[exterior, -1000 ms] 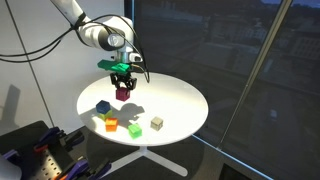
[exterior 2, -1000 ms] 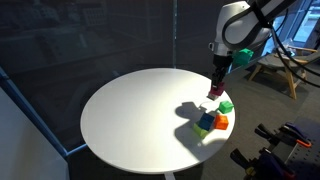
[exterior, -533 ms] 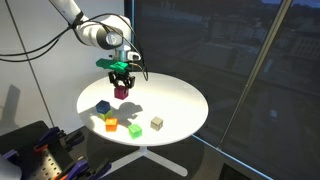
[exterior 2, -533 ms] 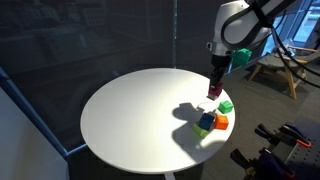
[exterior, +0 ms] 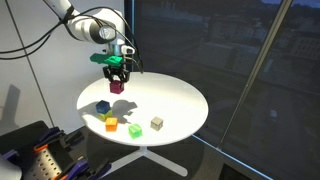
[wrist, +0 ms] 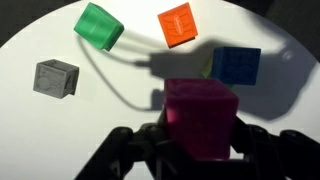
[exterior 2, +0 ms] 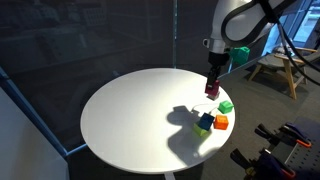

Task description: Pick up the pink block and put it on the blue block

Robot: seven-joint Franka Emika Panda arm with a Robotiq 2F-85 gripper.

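Gripper [exterior: 116,82]: jaws clamped on pink block [exterior: 116,88] — held in air over table [exterior: 180,100].
Blue block [wrist: 236,65]: on yellow block; wrist view, 1 o'clock of pink, apart.
Others, wrist view: orange cube [wrist: 178,25] approx 12 o'clock, green cube [wrist: 99,26] 10, beige cube [wrist: 55,77] 9.

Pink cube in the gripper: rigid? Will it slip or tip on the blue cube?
The small magenta-pink cube looks rigid: faces flat in the gripper. Probably light, held clear of the white round table. Flat faces should rest stably on the small dark blue cube if centred; it won't roll.
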